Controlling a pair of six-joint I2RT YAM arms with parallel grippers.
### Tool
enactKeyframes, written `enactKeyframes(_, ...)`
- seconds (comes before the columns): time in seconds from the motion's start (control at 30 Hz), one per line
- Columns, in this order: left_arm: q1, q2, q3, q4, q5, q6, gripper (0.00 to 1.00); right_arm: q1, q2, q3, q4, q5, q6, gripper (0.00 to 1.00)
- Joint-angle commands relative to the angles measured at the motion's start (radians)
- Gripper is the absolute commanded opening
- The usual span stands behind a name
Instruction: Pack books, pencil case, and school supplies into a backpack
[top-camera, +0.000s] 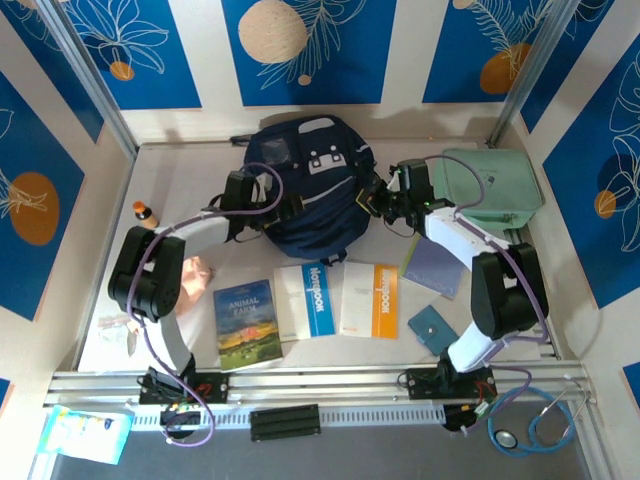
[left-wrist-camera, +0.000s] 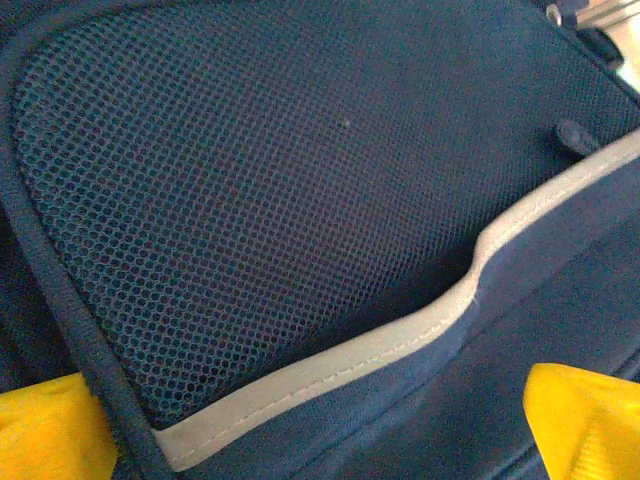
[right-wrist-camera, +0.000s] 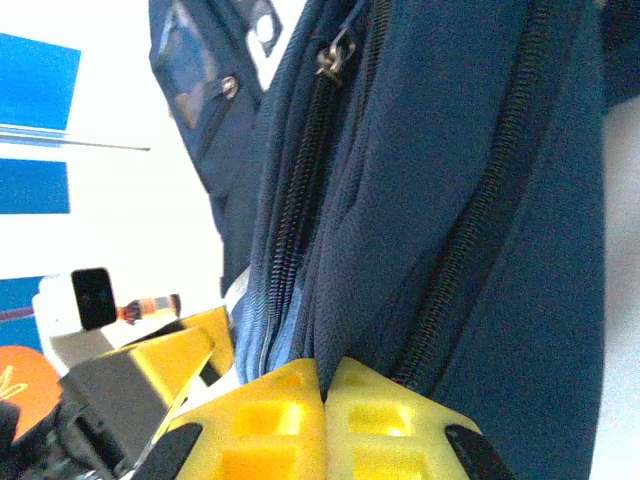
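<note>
1. Backpack (left-wrist-camera: 570, 300): navy fabric, v. close up.
2. Mesh pocket (left-wrist-camera: 260, 200), upper left to centre, dark piping (left-wrist-camera: 60, 290) round its edge.
3. Pale grey stitched trim (left-wrist-camera: 400, 340) runs diag. along pocket mouth, lower left to upper right.
4. Small dark pull tab (left-wrist-camera: 573, 138) just above trim, upper right.
5. Left claw (left-wrist-camera: 320, 435): yellow fingers (left-wrist-camera: 50, 430) at both btm corners, spread wide, pack between; contact unclear.

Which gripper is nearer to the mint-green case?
Right. The right gripper is at the right side of the backpack, just left of the case; the left gripper is across the backpack.

Blue leaf-print wall panels (top-camera: 360, 50) on white walls; pale tabletop (top-camera: 180, 170); metal corner posts (top-camera: 90, 85); even light
</note>
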Motion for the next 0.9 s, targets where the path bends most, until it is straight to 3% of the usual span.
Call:
enactKeyframes(0.0,-0.005,0.038,0.080,0.006,0.064,0.017,1.00,0.072,-0.073,-0.038,0.036,-0.093,0.090,0.00)
enactKeyframes(0.27,-0.006,0.109,0.200,-0.183,-0.054,0.120,1.00,0.320,-0.071,-0.170,0.148,0.072,0.208,0.00)
enactKeyframes(0.5,-0.005,0.144,0.321,-0.261,-0.140,0.164,1.00,0.392,0.151,-0.016,0.248,0.003,0.213,0.01)
enactKeyframes(0.7,0.039,0.101,0.394,-0.401,-0.261,0.168,1.00,0.434,0.357,0.178,0.234,-0.102,0.222,0.13)
enactKeyframes(0.87,0.080,-0.042,0.304,-0.477,-0.324,0.189,1.00,0.405,0.254,0.109,0.192,-0.086,0.179,0.35)
